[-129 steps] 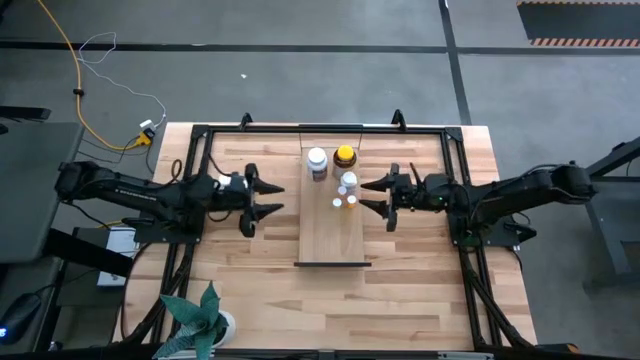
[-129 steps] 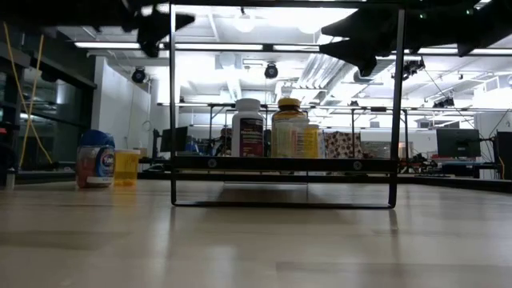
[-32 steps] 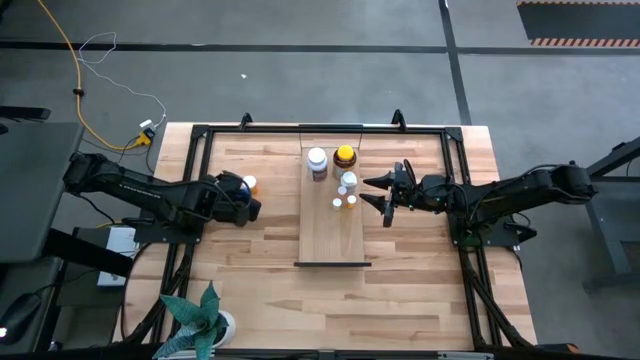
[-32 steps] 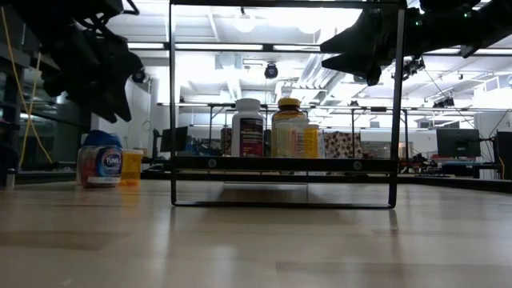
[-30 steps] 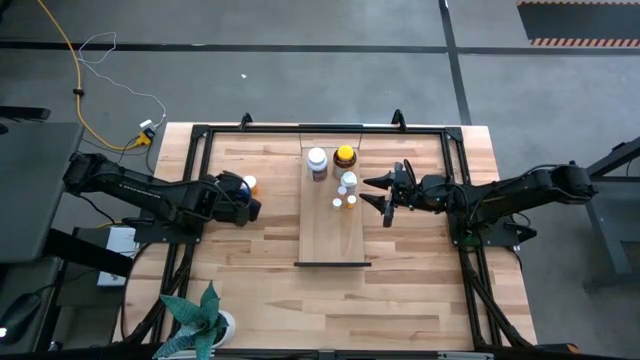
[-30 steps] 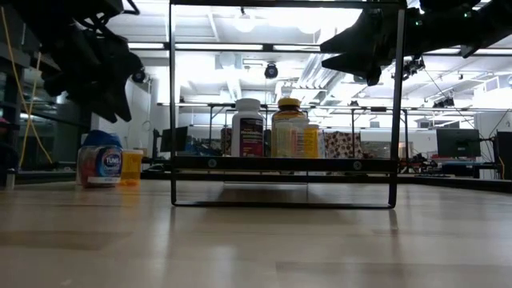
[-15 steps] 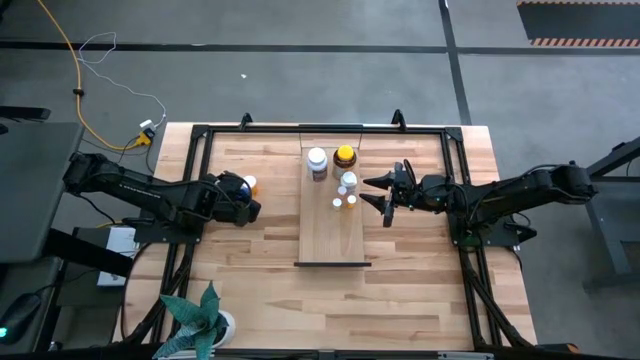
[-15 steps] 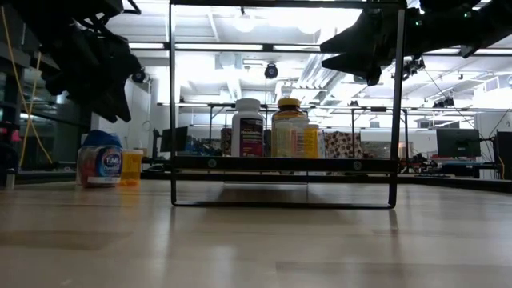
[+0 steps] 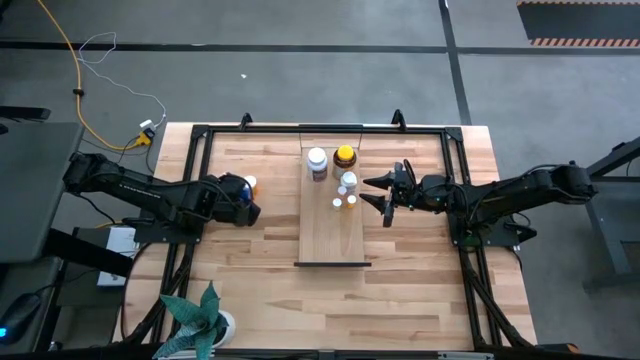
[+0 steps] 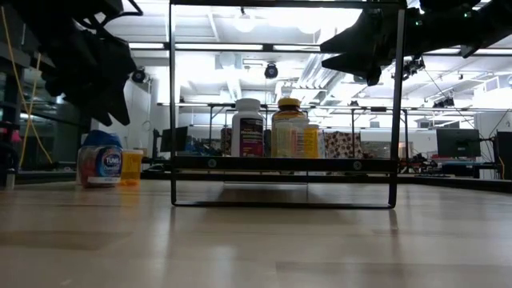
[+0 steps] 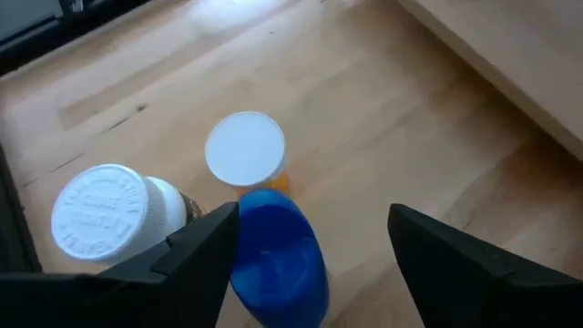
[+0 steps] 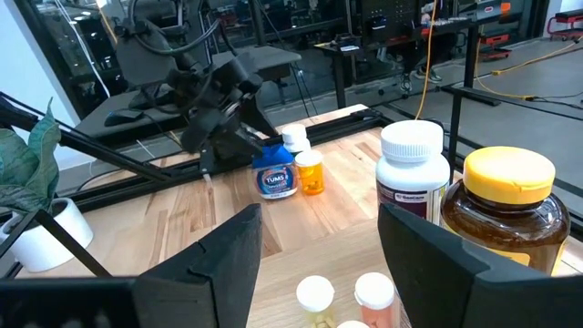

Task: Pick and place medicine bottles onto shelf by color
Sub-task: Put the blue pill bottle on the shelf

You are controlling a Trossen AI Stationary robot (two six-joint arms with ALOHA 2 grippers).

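Note:
A blue-capped bottle [image 11: 278, 260] stands on its base on the table's left part, next to a white-capped orange bottle [image 11: 246, 150] and a white bottle [image 11: 105, 210]. My left gripper [image 11: 314, 219] hangs open over the blue cap with a finger on either side; whether the near finger touches it, I cannot tell. On the shelf [image 9: 335, 235], at its far end, stand a white bottle [image 9: 317, 160], an amber yellow-capped one [image 9: 345, 156] and four small ones [image 9: 346, 192]. My right gripper [image 9: 372, 193] waits open, level, just right of them.
A black tube frame [image 9: 200, 132] runs round the table top. A potted plant [image 9: 200, 320] stands at the near left corner. Bare wood lies on the shelf's near half and on the table's near part [image 9: 400, 290].
Within the last second nothing has visibly moved. Since the oldest frames my left gripper has gone from beside the shelf toward the table's left edge and down over the blue-capped bottle, which has turned its label toward the near edge.

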